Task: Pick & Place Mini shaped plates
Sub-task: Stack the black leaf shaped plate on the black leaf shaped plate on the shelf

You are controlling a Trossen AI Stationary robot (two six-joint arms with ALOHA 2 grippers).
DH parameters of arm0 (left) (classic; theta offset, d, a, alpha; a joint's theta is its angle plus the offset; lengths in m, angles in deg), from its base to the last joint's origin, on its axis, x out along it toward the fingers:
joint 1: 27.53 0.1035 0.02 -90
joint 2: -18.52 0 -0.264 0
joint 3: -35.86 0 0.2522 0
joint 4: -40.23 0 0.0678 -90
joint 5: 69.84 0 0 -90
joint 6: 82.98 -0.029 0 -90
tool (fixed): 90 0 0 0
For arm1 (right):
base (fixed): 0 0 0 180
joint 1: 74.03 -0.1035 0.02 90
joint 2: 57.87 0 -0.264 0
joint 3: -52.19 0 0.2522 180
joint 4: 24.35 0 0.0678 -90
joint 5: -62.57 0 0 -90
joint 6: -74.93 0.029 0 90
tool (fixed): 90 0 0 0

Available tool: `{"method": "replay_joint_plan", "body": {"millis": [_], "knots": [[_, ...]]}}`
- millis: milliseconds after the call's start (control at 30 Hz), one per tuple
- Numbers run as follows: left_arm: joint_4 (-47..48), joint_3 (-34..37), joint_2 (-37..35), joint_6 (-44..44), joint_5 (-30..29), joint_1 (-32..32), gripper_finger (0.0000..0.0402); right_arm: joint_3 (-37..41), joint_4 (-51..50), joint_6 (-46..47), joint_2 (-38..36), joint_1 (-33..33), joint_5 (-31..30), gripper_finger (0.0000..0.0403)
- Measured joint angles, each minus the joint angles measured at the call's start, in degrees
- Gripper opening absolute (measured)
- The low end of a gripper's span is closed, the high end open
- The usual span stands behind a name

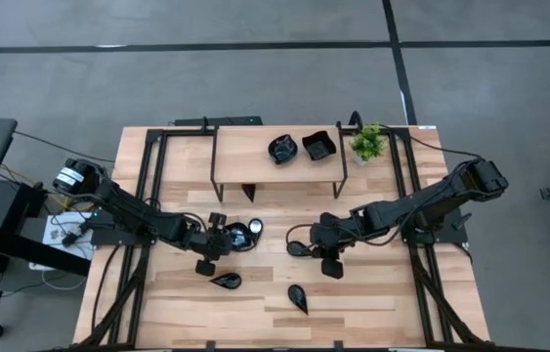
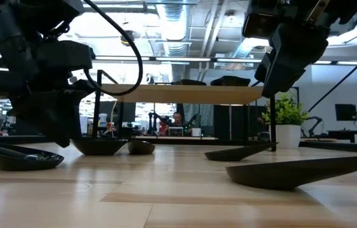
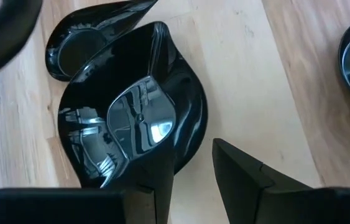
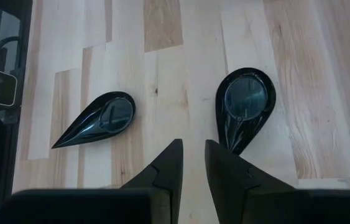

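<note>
Table (image 1: 372, 293): pale wood planks with a dark frame round it; both arms reached in over its middle from either side.
Shelf (image 1: 245, 152): a low wooden shelf on dark legs stood at the far edge of the table; two black dishes sat on top of it, a rounded one (image 1: 282, 149) and a square one (image 1: 318, 146) just beside it.
Plant (image 1: 367, 143): a small green plant in a white pot stood at the right end of the shelf, near the square dish.
Left arm: stretched from the table's left edge toward the centre; the left gripper (image 1: 218, 242) hung low over the table beside a cluster of dishes.
Left jaws: partly apart; one finger (image 3: 153, 190) lay over the rim of a leaf-shaped dish (image 3: 131, 118) and the other (image 3: 249, 180) stood clear beside it; whether they truly gripped it I cannot tell.
Right arm: stretched from the right edge toward the centre; the right gripper (image 1: 325, 246) hovered above the bare wood.
Right jaws: nearly together with only a thin gap, and nothing between them in the wrist view (image 4: 190, 165).
Dishes by the left gripper: a second dark dish (image 3: 78, 43) touched the leaf-shaped one; a teardrop dish (image 1: 243, 233) lay just beside the gripper.
Front dishes: two teardrop dishes lay apart on the near half of the table, one to the left (image 1: 225, 281) and one to the right (image 1: 298, 297); both sat flat on the wood, the right one beyond the right gripper's fingertips in its wrist view.
</note>
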Motion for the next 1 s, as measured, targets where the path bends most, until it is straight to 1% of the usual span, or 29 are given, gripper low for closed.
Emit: {"method": "replay_joint_plan", "body": {"millis": [667, 800, 1000], "knots": [[-0.40, 0.00, 0.05, 0.00, 0.46, 1.29, 0.0112, 0.00, -0.02, -0.02, -0.02, 0.00, 0.00, 0.0064], [-0.47, 0.00, 0.05, 0.02, 1.73, 1.31, 0.0092, 0.00, -0.02, 0.02, -0.02, 0.00, 0.00, 0.0064], [-0.73, 0.00, 0.05, 0.22, 3.17, 1.27, 0.0040, 0.00, 0.00, 0.87, -0.02, 0.00, 0.02, 0.0064]]}}
